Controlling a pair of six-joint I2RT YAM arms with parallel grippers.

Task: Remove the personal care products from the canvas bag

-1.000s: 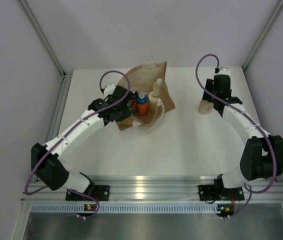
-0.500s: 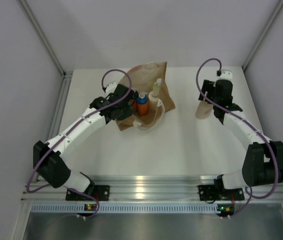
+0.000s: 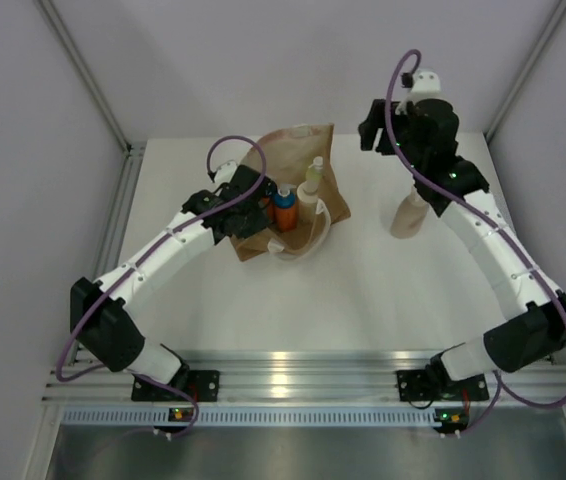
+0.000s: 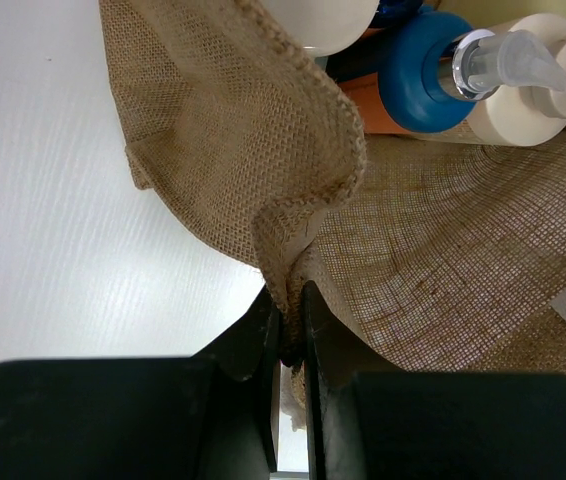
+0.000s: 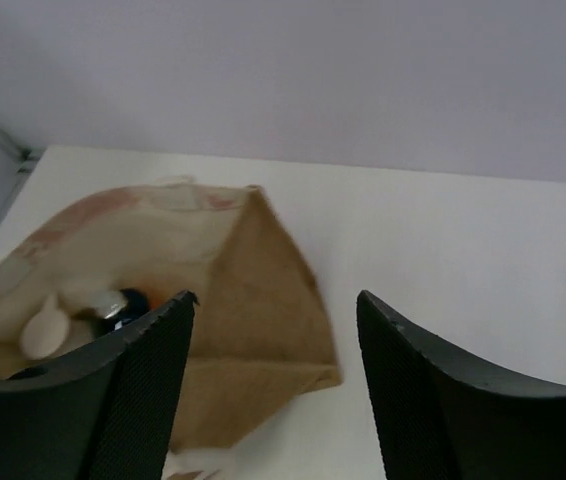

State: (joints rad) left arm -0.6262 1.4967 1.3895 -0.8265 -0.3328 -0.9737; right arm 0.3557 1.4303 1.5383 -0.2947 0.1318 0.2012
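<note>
The canvas bag lies at the table's back centre, mouth toward me. Inside it show an orange bottle with a blue cap, a yellow-green bottle and a cream bottle. My left gripper is shut on the bag's rim at its left side; the blue cap and a cream pump bottle sit just beyond. A tan bottle stands on the table to the right. My right gripper is open and empty, raised behind it, facing the bag.
The table is walled by grey panels at left, back and right. White rope handles trail from the bag's near edge. The aluminium rail with both arm bases runs along the near edge.
My right gripper has let go of the tan bottle, left it standing on the table, and risen up and back toward the bag. My left gripper keeps its hold on the bag rim.
</note>
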